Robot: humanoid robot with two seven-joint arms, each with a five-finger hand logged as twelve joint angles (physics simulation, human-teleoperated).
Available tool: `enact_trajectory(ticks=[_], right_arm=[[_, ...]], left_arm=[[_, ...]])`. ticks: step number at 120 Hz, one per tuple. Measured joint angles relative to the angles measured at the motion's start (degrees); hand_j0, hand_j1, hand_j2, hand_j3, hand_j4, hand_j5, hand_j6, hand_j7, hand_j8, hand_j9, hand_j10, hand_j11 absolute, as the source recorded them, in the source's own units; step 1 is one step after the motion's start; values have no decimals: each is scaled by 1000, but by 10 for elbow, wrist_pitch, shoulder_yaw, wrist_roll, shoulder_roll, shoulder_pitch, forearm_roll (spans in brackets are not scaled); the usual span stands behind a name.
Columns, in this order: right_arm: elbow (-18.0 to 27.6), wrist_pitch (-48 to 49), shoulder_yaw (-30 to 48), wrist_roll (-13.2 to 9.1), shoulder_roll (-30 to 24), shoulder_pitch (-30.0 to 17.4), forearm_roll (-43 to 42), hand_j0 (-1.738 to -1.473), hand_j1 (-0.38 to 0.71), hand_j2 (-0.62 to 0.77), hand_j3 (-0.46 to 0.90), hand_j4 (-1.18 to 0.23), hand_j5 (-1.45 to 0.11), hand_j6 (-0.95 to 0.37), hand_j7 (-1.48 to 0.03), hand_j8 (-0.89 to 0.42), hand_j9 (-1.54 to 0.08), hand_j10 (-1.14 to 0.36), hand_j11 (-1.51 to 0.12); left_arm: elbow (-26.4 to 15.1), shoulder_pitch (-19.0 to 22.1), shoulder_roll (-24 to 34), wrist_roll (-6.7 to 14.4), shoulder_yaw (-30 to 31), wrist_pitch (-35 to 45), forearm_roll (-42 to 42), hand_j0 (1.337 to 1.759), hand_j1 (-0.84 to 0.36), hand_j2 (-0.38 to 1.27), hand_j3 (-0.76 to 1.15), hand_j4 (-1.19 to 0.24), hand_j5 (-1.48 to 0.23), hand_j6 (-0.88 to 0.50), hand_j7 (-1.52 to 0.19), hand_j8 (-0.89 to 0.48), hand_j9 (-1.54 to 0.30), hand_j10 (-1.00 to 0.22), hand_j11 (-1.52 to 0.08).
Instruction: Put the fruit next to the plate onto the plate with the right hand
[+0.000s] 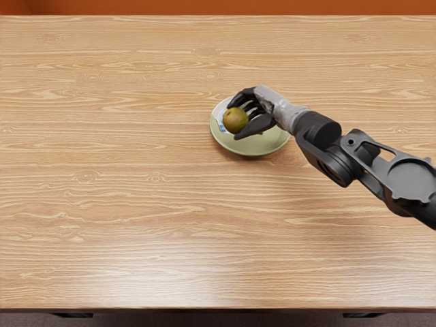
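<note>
Fingers (242,97) of the right hand (257,112) are curling around a small round fruit (235,120), closing on it from above while the thumb (253,128) is pressing in from below, so the fruit is being pinched between them with its left face showing. The fruit is yellow-green with a browner patch (its exact kind is hard to tell at this size). It is hanging over the left part of a shallow, pale green plate (264,144), just inside the plate's left rim; whether it is touching the plate or hovering slightly above it cannot be told from this slanted downward view. The plate is lying flat on a wide counter (136,204) of light wood with wavy grain, a little right of the counter's middle and in its far half. The right arm (354,160) is reaching in from the picture's right edge and running up and leftward: bulky black joints near the edge, then a grey wrist section leading to the black hand, which is covering the plate's upper right rim. A strip of orange wall (218,7) is showing beyond the counter's far edge, and a dark strip of floor (218,320) is showing below its near edge.
</note>
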Motion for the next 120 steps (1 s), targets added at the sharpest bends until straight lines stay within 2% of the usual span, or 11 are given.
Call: enact_trajectory(ticks=[19,28,56,63,72,83,102,120], right_arm=[[-22,-3,-2,0,3,1,-1,-1657,216,196,0,-622,-881,-436,-856,-474,-882,-551,-900],[-25,-5,1,0,6,2,-1,-1657,198,130,0,-584,-786,-432,-770,-464,-788,-517,-800],[-26,-30,5,-6,4,6,-1,-1658,-101,30,0,-248,-331,-200,-325,-210,-331,-227,-335],[-25,-11,5,-21,-8,16,2,-1658,-158,22,0,-191,-255,-155,-251,-163,-255,-175,-258],[-23,45,6,-44,-41,39,48,-1658,-210,15,0,-138,-183,-113,-180,-118,-183,-127,-185],[-22,135,15,-57,-95,58,135,-1658,-254,9,0,-94,-124,-79,-123,-82,-125,-87,-126],[-23,322,38,-64,-195,64,268,-1658,-296,3,0,-52,-67,-45,-66,-46,-67,-48,-68],[-26,386,43,-64,-259,43,346,-1658,-315,0,0,-33,-43,-30,-42,-30,-42,-31,-43]], left_arm=[[0,0,0,0,0,0,0,1658,349,0,0,0,0,-1,0,0,0,0,0],[0,0,0,0,0,0,0,1658,349,0,0,0,0,-1,0,0,0,0,0],[0,1,0,0,0,-1,0,1658,349,0,0,0,0,-1,0,0,0,0,0],[0,1,0,0,0,-2,0,1658,349,0,0,0,0,-1,0,0,0,0,0],[0,3,0,0,1,-2,0,1658,349,0,0,0,0,-1,0,0,0,0,0],[0,6,0,0,1,-3,0,1658,349,0,0,0,0,-1,0,0,0,0,0],[0,5,0,1,2,-3,0,1658,349,0,0,0,0,-1,0,0,0,0,0],[0,5,0,1,2,-3,0,1658,349,0,0,0,0,-1,0,0,0,0,0]])
